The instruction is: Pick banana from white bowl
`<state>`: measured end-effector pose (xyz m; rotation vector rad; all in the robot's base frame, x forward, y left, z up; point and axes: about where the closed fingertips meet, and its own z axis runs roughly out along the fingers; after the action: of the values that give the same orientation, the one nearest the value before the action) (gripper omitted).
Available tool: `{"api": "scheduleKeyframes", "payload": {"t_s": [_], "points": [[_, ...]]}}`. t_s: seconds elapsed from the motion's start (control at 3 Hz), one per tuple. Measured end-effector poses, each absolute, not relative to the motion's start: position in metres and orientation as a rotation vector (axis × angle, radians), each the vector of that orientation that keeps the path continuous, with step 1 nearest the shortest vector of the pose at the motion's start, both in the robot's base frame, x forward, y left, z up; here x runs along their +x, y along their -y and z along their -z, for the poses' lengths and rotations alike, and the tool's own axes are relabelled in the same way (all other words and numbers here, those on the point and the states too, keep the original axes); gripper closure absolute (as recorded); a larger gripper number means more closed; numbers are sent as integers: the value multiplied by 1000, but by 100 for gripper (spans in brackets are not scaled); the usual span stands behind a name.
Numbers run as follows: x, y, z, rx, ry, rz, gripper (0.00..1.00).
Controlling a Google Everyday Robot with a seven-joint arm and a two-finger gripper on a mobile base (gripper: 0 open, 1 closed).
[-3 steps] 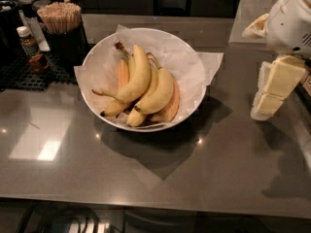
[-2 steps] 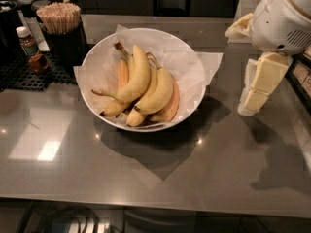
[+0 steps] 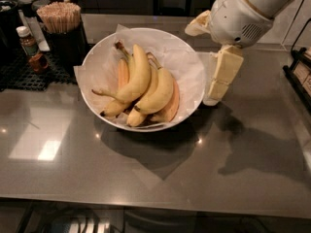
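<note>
The white bowl (image 3: 97, 57) is wide and shallow, lined with crinkled white paper, and stands on the grey counter left of centre. It holds a bunch of several yellow bananas (image 3: 143, 84), stems pointing to the back. My gripper (image 3: 204, 64) hangs from the white arm at the upper right, just beside the bowl's right rim. It is open and empty, with one cream finger (image 3: 221, 74) pointing down at the counter by the rim. It touches no banana.
A dark cup of wooden sticks (image 3: 60, 30) stands at the back left, close to the bowl. A small bottle (image 3: 28, 45) stands on a black mat (image 3: 19, 72) left of it. A dark rack (image 3: 299, 72) sits at the right edge.
My gripper and arm have moved left across the counter, from well right of the bowl to right beside its right rim. The bowl and bananas have not moved.
</note>
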<state>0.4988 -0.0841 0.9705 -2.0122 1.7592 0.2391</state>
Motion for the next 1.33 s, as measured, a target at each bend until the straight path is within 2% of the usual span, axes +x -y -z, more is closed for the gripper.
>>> {"api": "scheduleKeyframes", "payload": {"t_s": [0.67,1.33], "points": [[553,33,-935,-2109,-1681,-397,0],[572,-14,-903,-2235,-1633,-443,0]]}}
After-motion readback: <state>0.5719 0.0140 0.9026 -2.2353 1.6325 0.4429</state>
